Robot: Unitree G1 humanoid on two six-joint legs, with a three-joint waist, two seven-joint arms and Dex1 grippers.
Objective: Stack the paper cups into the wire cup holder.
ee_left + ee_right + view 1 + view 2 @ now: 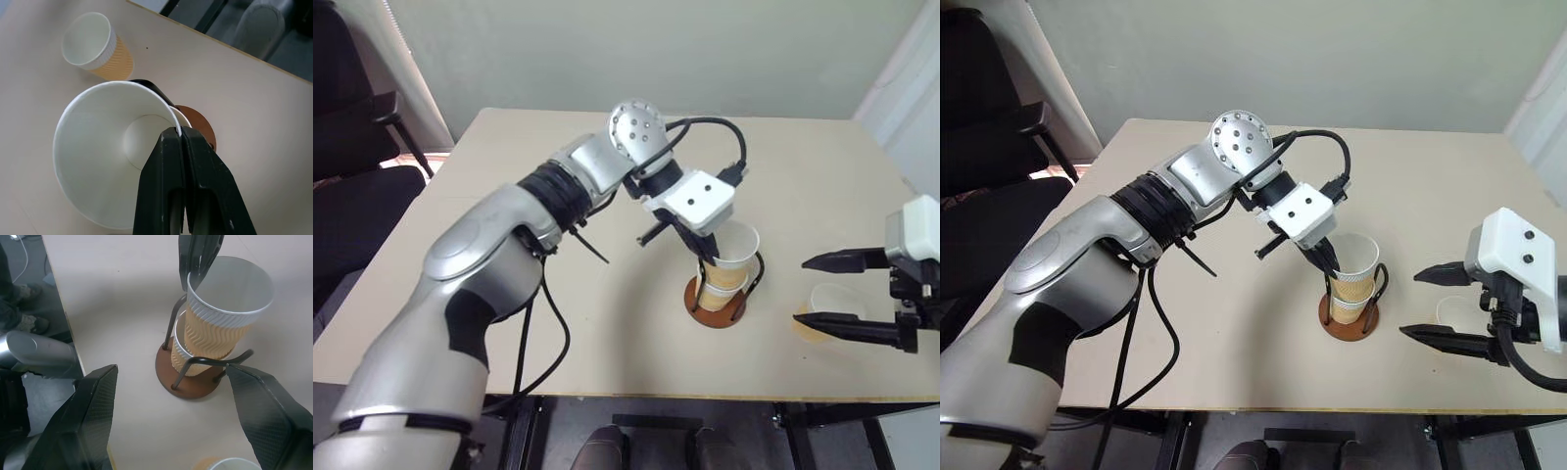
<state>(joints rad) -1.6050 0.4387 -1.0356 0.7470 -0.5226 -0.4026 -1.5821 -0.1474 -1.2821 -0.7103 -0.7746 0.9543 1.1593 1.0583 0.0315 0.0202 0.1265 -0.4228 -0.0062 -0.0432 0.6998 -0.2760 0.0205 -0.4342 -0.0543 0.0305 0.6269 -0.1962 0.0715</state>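
From the head, the left pincer [710,257] pinches the rim of a paper cup [732,257], which sits tilted in the mouth of a second cup [718,294] already standing in the wire cup holder [715,304] near the front edge of the worktop [607,323]. The right pincer [827,291] hangs to the holder's right with its fingers spread apart, and a third cup [827,304] stands on the worktop between those fingers.

In the left wrist view, the two black fingers [171,186] are pressed together on the held cup's white rim, one inside and one outside; the third cup stands upright beyond.

In the right wrist view, the holder stands between the spread fingers [83,426], the upper cup leaning, partly nested in the lower.
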